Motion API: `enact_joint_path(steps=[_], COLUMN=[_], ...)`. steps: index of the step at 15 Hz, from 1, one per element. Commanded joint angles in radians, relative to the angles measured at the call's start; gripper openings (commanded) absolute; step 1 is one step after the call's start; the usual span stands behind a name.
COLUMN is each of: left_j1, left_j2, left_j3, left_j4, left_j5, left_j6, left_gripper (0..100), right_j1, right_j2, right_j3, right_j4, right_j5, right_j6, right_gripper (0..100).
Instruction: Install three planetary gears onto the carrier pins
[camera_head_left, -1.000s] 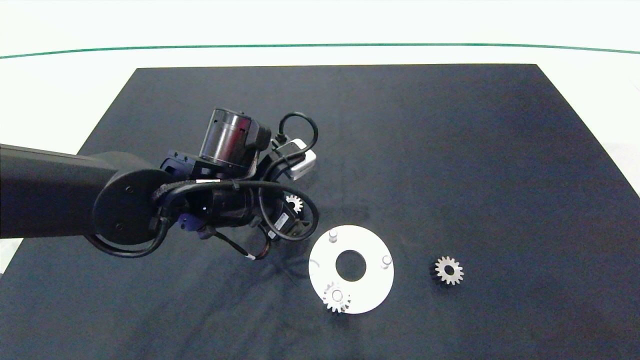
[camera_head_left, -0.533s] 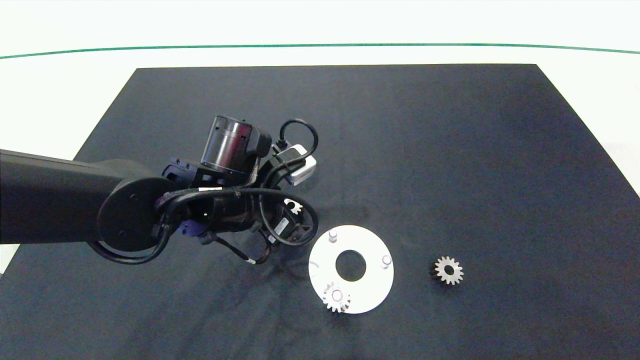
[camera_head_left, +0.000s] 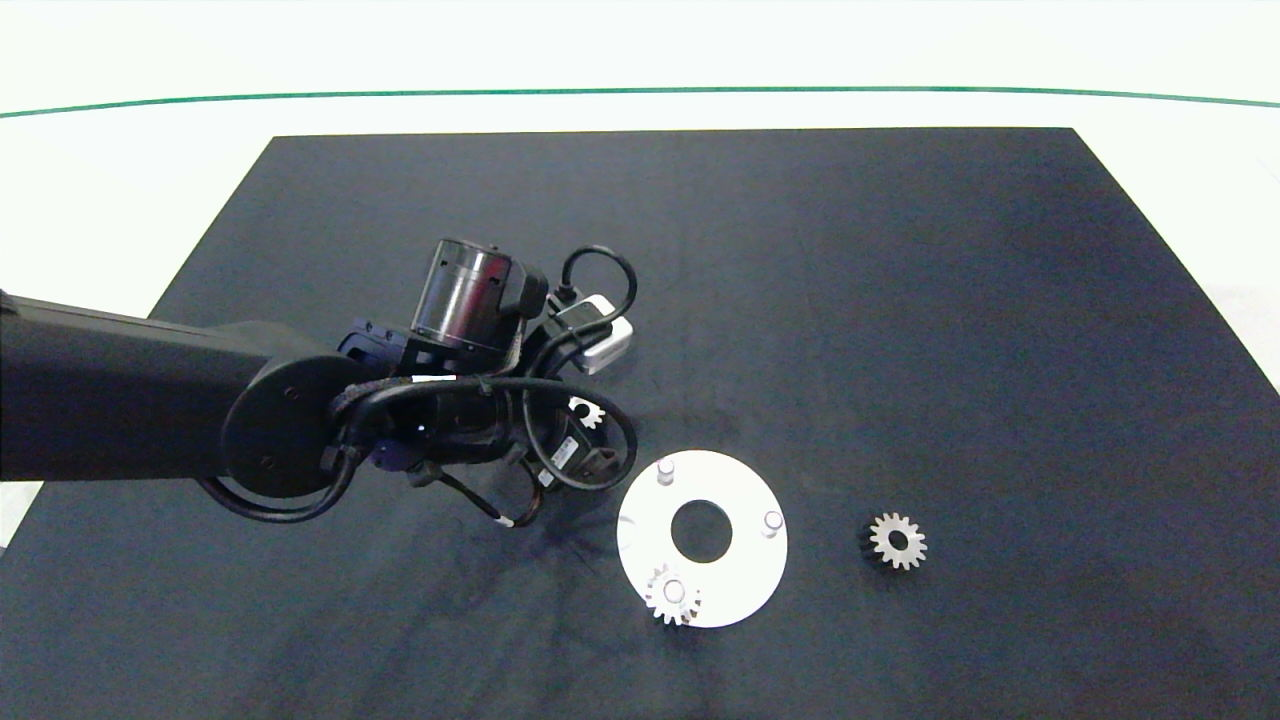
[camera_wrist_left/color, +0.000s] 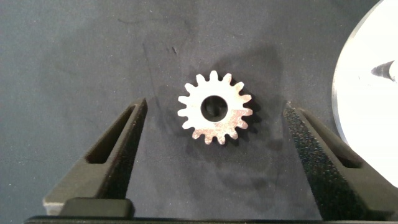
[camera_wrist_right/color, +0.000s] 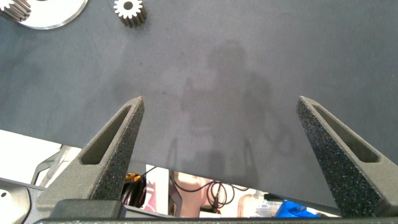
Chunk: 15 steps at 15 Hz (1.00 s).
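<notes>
Left claw (camera_wrist_left/color: 214, 155) sits low over the black mat (camera_head_left: 800, 300), fingers spread wide, gripping nothing! Right between those two grey fingers (camera_wrist_left/color: 112, 155) lies a small silvery metal spur gear (camera_wrist_left/color: 215, 115), flat on the mat, with clear dark gaps on both sides of its teeth. From the head camera that same gear (camera_head_left: 586, 411) peeks out through the loop of black cable on the left arm's wrist.

Moving outward: at four o'clock from that gear, just beside the claw, lies the flat white ring-shaped disc (camera_head_left: 745, 580) with its big centre hole. Three short whitish pegs stand on it in a triangle. The peg at eleven o'clock (camera_head_left: 666, 468) is bare, and so is the one at three o'clock (camera_head_left: 772, 522). The peg at seven o'clock carries a second silvery gear (camera_head_left: 672, 594), seated over the disc's rim.

Further out at three o'clock from the disc, well apart from it, the third silvery gear (camera_head_left: 897, 541) lies loose on the mat.

Right claw (camera_wrist_right/color: 217, 155) hangs wide open over the mat's edge, holding nothing, away from the action.
</notes>
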Motion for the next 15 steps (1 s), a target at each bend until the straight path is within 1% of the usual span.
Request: enact_joint_path(steps=[1, 10, 12, 14, 15], left_j1=[0.0, 0.003, 0.002, 0.005, 0.005], left_j2=[0.007, 0.007, 0.007, 0.007, 0.007], left_j3=[-0.003, -0.001, -0.003, -0.003, -0.003], left_j4=[0.0, 0.0, 0.0, -0.002, -0.002], left_j5=[0.001, 0.001, -0.004, -0.004, -0.004], left_j6=[0.004, 0.006, 0.006, 0.006, 0.006], left_gripper=[84, 66, 62, 59, 56], right_j1=[0.0, 0.0, 0.0, 0.0, 0.0], right_j2=[0.0, -0.004, -0.004, -0.004, -0.003], right_j3=[0.0, 0.0, 0.0, 0.0, 0.0], right_j4=[0.003, 0.003, 0.003, 0.003, 0.003], right_j5=[0.0, -0.002, -0.002, -0.002, -0.002], right_j6=[-0.001, -0.001, -0.001, -0.001, -0.001], right_gripper=[100, 100, 100, 100, 100])
